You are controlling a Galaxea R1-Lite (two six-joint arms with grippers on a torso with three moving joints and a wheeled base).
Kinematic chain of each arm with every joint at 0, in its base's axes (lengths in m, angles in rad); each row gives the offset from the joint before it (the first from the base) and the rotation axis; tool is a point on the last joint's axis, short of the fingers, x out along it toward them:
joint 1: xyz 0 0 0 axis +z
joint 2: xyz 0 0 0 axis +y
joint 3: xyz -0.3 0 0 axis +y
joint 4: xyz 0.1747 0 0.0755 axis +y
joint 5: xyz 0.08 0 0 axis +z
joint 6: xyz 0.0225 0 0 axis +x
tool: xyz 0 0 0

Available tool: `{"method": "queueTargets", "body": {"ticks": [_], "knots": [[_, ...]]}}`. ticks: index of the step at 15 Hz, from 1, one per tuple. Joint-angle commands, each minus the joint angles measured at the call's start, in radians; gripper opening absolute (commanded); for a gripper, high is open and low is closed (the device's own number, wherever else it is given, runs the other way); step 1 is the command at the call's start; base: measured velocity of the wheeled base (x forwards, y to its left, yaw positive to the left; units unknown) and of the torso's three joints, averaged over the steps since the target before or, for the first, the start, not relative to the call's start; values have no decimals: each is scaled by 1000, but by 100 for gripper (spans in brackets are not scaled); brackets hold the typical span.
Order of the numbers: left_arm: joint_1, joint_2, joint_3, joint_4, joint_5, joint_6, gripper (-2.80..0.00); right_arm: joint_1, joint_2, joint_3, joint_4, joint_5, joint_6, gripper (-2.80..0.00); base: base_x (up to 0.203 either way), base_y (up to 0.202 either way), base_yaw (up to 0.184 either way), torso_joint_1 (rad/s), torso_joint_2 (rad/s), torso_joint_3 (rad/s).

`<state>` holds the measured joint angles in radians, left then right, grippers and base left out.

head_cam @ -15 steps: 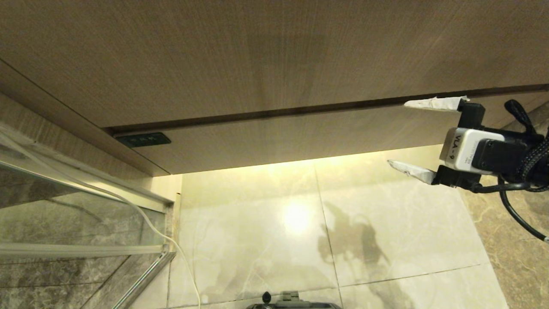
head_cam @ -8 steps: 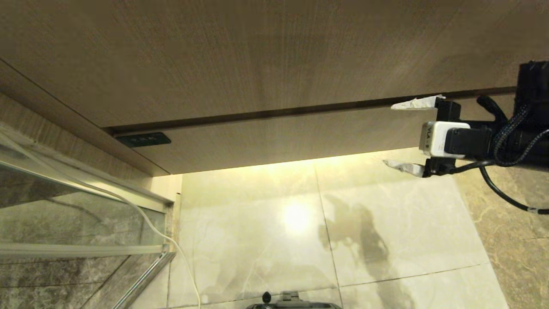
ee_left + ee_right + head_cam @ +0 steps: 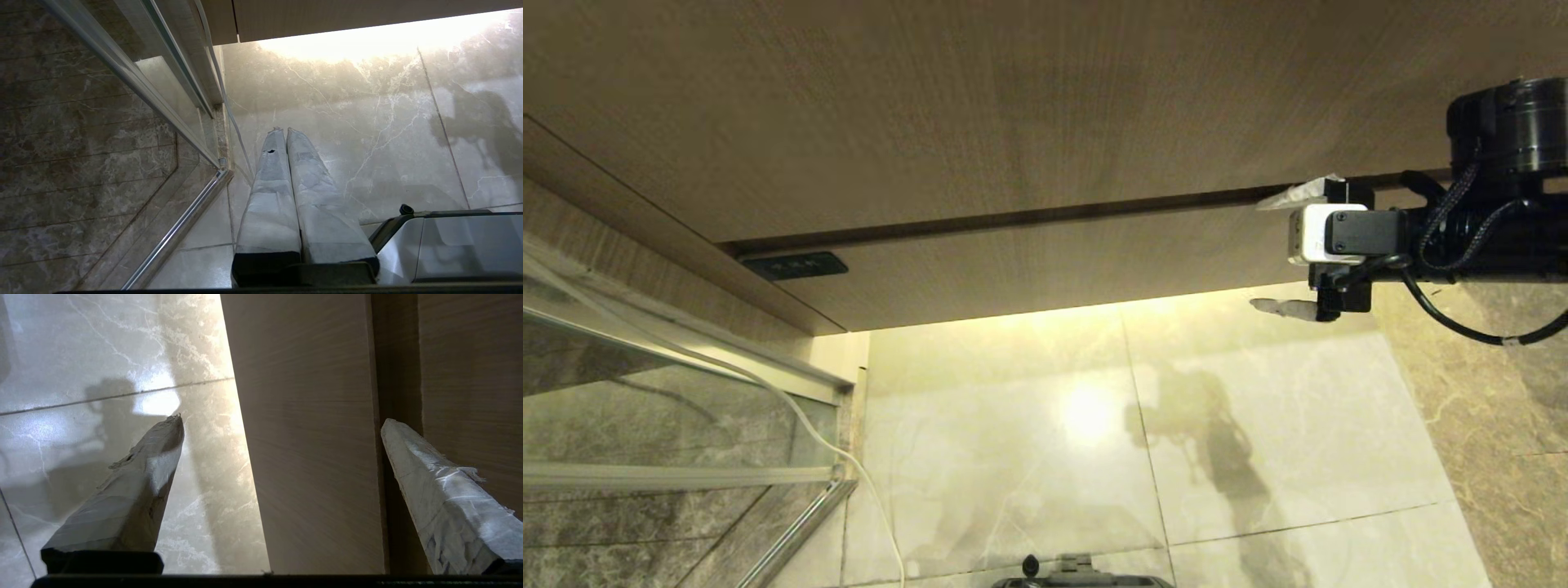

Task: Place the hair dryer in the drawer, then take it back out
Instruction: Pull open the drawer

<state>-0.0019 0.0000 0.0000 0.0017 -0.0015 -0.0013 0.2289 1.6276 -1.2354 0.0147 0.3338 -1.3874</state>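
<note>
The drawer (image 3: 1054,261) is shut, a wide light wood front with a small dark label (image 3: 796,265) at its left corner. My right gripper (image 3: 1255,253) is open at the drawer's right part. Its upper finger lies at the dark gap above the front, its lower finger just under the bottom edge. In the right wrist view the drawer front (image 3: 310,457) fills the space between the spread fingers of the right gripper (image 3: 282,419). My left gripper (image 3: 283,130) hangs shut and empty over the floor. The hair dryer is out of view.
A taller plain wood panel (image 3: 1013,106) sits above the drawer. A glass shower door with a metal frame (image 3: 686,457) stands at the left, with a thin white cord (image 3: 833,445) running down beside it. Glossy marble floor (image 3: 1258,457) lies below. The robot base (image 3: 457,245) is near.
My right arm has reached in further from the right and levelled out. The open gripper has shifted left so that its fingers now straddle the drawer front.
</note>
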Motion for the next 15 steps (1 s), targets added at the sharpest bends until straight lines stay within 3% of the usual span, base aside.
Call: {"method": "queueTargets", "body": {"ticks": [1, 6, 15], "knots": [[0, 0, 0, 0, 0, 0, -280, 1, 28, -12, -2, -5, -7, 0, 0, 0, 0, 0, 0, 0], [0, 0, 0, 0, 0, 0, -280, 2, 70, -31, -13, -12, 5, 0, 0, 0, 0, 0, 0, 0], [0, 0, 0, 0, 0, 0, -280, 4, 110, -46, -151, -18, 55, 0, 0, 0, 0, 0, 0, 0]]}}
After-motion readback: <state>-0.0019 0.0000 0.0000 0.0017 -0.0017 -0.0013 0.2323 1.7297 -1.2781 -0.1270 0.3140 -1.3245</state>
